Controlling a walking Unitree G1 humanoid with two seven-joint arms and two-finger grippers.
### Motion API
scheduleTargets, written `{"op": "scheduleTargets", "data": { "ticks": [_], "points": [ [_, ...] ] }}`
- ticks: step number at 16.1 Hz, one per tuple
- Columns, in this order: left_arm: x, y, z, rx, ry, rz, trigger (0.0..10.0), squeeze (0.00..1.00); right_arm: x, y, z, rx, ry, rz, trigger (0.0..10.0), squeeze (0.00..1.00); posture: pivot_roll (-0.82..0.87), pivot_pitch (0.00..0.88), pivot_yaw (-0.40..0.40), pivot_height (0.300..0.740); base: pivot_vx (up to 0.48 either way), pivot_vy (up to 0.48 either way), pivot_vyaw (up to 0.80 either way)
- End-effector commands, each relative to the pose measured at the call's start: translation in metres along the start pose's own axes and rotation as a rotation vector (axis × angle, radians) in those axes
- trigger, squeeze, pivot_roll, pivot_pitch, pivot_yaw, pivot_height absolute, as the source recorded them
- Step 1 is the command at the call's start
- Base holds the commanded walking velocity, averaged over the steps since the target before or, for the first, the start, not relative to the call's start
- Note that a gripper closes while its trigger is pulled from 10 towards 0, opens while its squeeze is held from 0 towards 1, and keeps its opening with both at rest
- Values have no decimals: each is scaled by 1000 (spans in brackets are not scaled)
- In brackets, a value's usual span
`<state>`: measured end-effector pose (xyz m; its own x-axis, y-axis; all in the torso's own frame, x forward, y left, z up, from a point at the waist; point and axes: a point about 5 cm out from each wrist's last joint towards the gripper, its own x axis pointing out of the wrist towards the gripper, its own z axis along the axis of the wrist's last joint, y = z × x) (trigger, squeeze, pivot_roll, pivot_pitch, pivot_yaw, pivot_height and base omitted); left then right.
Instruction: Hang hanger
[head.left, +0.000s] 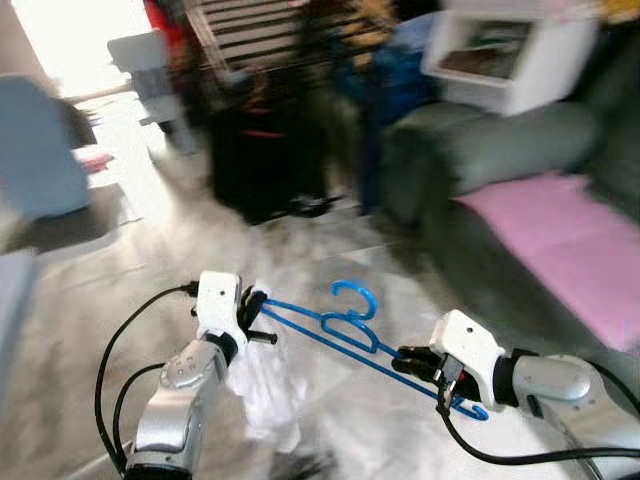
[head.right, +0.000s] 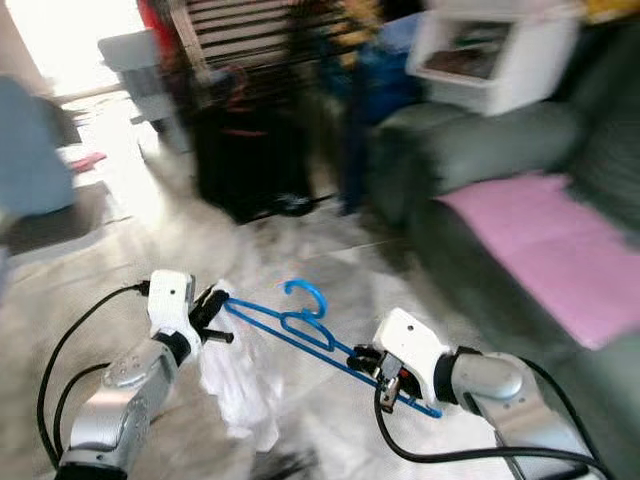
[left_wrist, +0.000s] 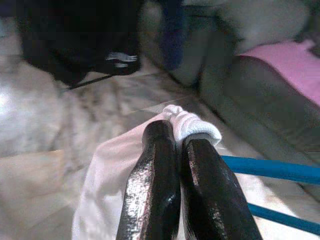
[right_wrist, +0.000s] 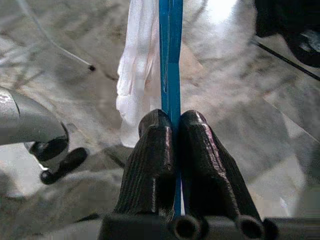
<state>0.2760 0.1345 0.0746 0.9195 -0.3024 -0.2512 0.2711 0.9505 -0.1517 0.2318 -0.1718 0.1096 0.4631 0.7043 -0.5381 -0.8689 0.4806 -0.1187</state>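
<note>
Both sets of jaws are fully closed here. The right gripper (right_wrist: 172, 125) has its 2 black fingers pinched flat on the blue hanger (head.left: 345, 330), gripping the bar near its right end. The left gripper (left_wrist: 181, 137) is clamped just as tight on a bunch of white cloth (left_wrist: 125, 170) at the hanger's left tip — the blue bars run right beside those fingers, but I can't tell if they're actually caught in the grip too.

So the hanger is up in the air between the 2 arms, stretched across in front of the robot, hook (head.left: 357, 296) poking up on the far side. The white cloth droops down from the left end toward the pale marble-looking floor (head.left: 150, 260).

Further out it's all pretty blurry. There's a grey sofa (head.left: 480, 150) on the right with a pink cover (head.left: 560, 240) on the seat, a white box-like thing (head.left: 510, 55) on its far end, and a black garment hanging from a rack at the far side.
</note>
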Motion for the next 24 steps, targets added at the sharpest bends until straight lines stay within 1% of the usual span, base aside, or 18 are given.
{"op": "scheduleTargets", "data": {
  "ticks": [1, 3, 8, 10, 11, 14, 15, 16, 17, 19, 20, 22, 23, 24],
  "points": [
    [2, -9, 10, 9, -43, -52, 10000, 0, 1, -1, 6, -24, -17, 6, 10000, 0, -142, 0, 59, 740, 296, 0, -800],
    [1, -10, 10, 4, -44, -57, 10000, 0, 3, -1, 5, -28, -12, 10, 10000, 0, -143, 0, 56, 740, 294, 0, -800],
    [1, -8, 9, 1, -42, -30, 10000, 0, 7, -1, 5, -38, -20, -9, 10000, 0, -145, 0, 53, 740, 290, 0, 0],
    [1, -8, 9, 3, -43, -29, 10000, 0, 7, 1, 5, -40, -21, -7, 10000, 0, -148, 0, 52, 740, 283, 249, 0],
    [1, -8, 9, 9, -43, -31, 10000, 0, 7, 1, 5, -40, -22, -7, 10000, 0, -148, 0, 52, 740, 247, 0, 0],
    [1, -6, 6, 42, -23, 18, 10000, 0, 7, 3, 4, -31, -27, -4, 10000, 0, -147, 0, 54, 740, 0, 0, 0],
    [0, -1, 7, 90, -41, 59, 10000, 0, 6, 4, 3, -22, -31, -13, 10000, 0, -144, 0, 54, 740, 0, 0, 0],
    [-2, 8, 12, 155, -81, 143, 10000, 0, 5, 5, 2, -11, -36, -19, 10000, 0, -144, 0, 54, 740, 0, 0, 0],
    [-3, 18, 16, 188, -104, 218, 10000, 0, 4, 5, 1, -12, -32, -19, 10000, 0, -143, 0, 56, 740, 0, 0, 0],
    [-5, 39, 16, 227, -75, 372, 10000, 0, 5, 5, 0, -19, -18, -26, 10000, 0, -142, 0, 56, 740, 0, 0, 0],
    [-5, 40, 13, 176, -59, 354, 10000, 0, 5, 6, 0, -23, -10, -11, 10000, 0, -137, 0, 59, 740, 0, 0, 0],
    [-5, 41, 12, 188, -60, 331, 10000, 0, 5, 8, -2, -27, 2, 12, 10000, 0, -134, 0, 61, 740, 0, 0, 0],
    [-6, 41, 10, 196, -53, 329, 10000, 0, 3, 11, -6, -25, 28, 40, 10000, 0, -132, 0, 64, 740, 0, 0, 0],
    [-8, 41, 8, 184, -50, 305, 10000, 0, 2, 13, -10, -18, 46, 61, 10000, 0, -131, 0, 64, 740, 0, 0, 0]
  ]
}}
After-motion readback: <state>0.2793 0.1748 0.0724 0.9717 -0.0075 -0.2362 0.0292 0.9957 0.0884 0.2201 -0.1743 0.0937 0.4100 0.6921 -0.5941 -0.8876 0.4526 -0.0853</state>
